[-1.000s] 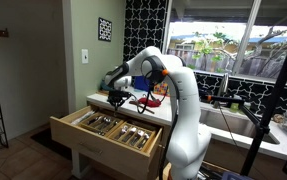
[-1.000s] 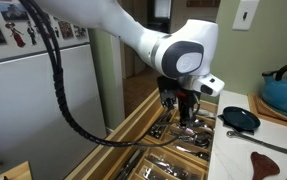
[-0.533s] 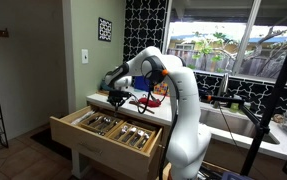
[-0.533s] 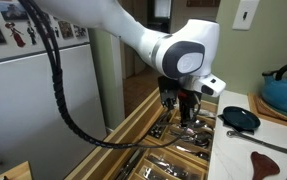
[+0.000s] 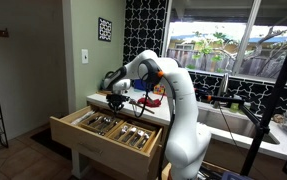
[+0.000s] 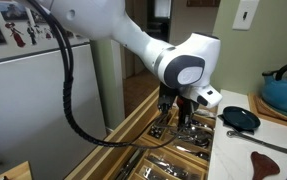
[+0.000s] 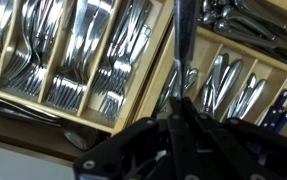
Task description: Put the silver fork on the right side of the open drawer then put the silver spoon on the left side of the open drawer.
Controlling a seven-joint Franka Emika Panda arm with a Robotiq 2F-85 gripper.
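The light wooden drawer point(image 5: 103, 146) stands pulled out, its long compartments full of cutlery; it shows in both exterior views point(image 6: 133, 126) and fills the wrist view point(image 7: 155, 58). My gripper point(image 5: 114, 100) hangs just above the drawer's rear part point(image 6: 178, 120). In the wrist view the gripper point(image 7: 178, 118) is shut on a slim silver utensil handle point(image 7: 181, 50) that points away over a divider. Its working end is hidden in the jaws, so I cannot tell whether it is the fork or the spoon. Forks point(image 7: 78, 50) lie in the left compartments, other cutlery in the right ones.
A blue pot point(image 6: 285, 93), a small black pan point(image 6: 241, 119) and a wooden spoon point(image 6: 268, 163) sit on the counter beside the drawer. A fridge point(image 6: 33, 90) stands close on the drawer's other side. A black tripod point(image 5: 270, 105) stands by the sink.
The arm has shifted slightly, with the wrist lower and a little further along the drawer. The gripper stays shut on the utensil.
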